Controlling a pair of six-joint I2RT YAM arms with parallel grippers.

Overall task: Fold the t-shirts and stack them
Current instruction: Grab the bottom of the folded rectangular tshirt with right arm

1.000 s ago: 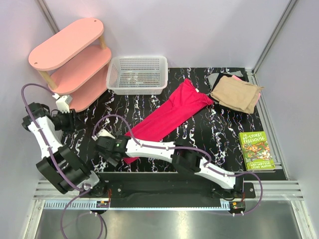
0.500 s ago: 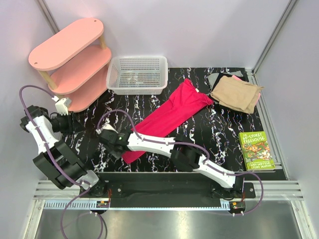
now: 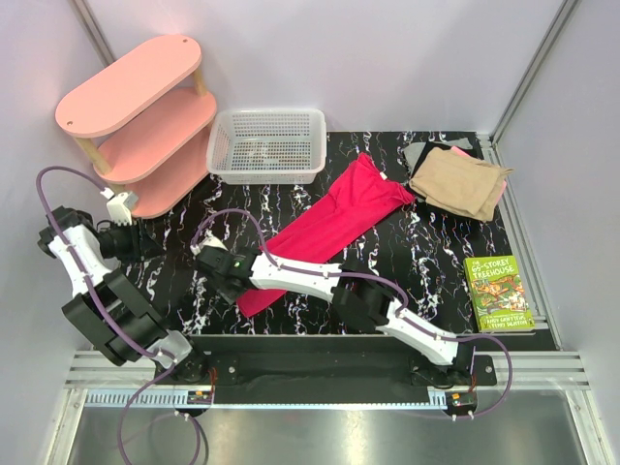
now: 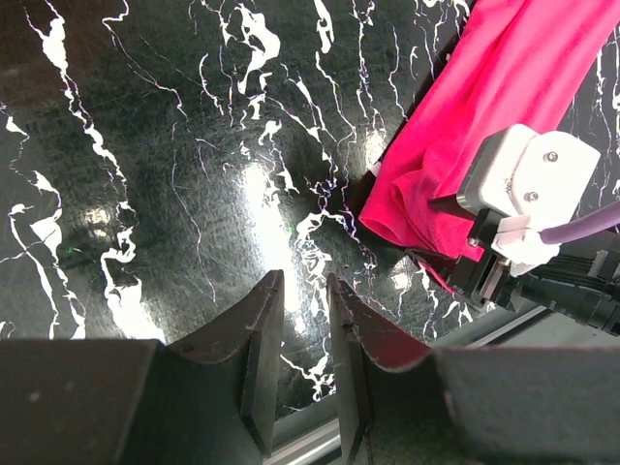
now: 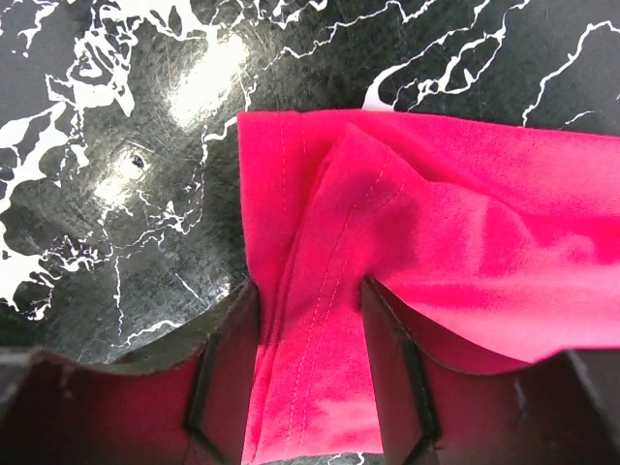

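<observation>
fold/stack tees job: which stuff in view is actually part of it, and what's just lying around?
Job:
crimson-pink t-shirt, laid out long
stack of folded tees, tan on top
right gripper, straddling the crimson hem

Lying about:
white mesh basket
pink shelf
book

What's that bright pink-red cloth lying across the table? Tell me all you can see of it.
A crimson-pink t-shirt, soft cloth with stitched hems, folded lengthwise into a long strip. It lies diagonally on the black marbled table. Its near-left end bunches up between the right arm's fingers, one either side.
</observation>
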